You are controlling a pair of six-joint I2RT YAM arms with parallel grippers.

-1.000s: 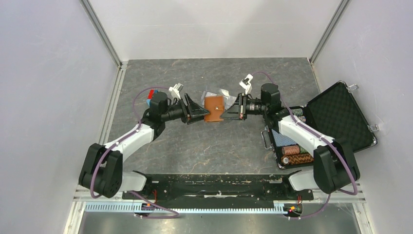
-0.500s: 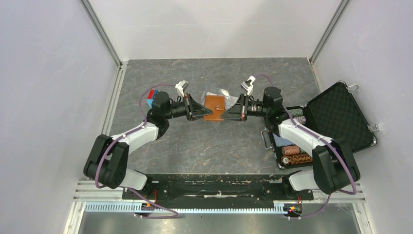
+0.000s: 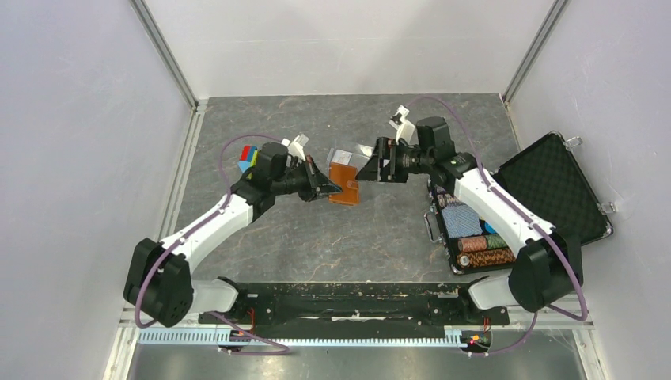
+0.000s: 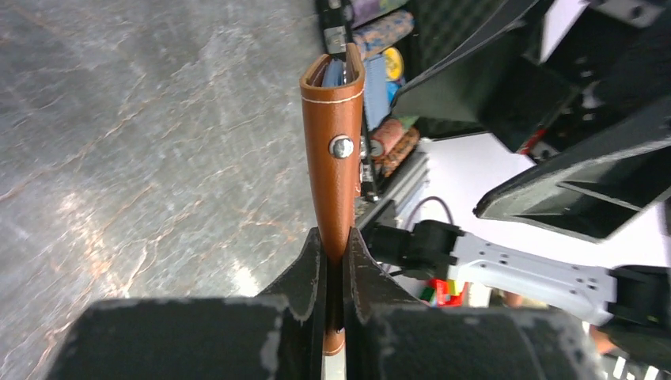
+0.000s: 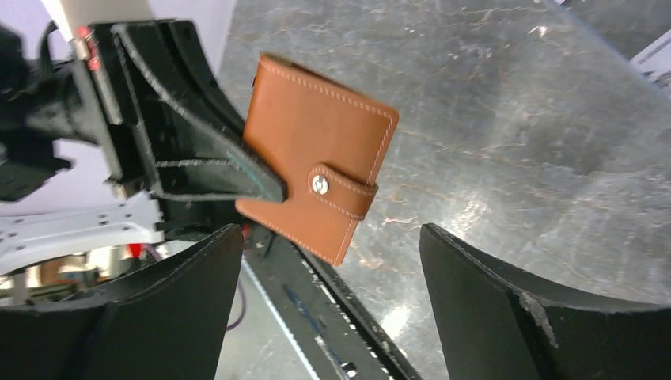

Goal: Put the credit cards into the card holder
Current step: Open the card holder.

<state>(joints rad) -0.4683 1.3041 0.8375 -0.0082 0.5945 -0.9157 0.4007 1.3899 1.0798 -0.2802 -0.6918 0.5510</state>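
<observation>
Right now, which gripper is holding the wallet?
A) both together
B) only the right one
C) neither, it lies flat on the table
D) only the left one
D: the left gripper is clamped shut on one edge of the wallet, while the right gripper stands wide open and is not touching it.
</observation>
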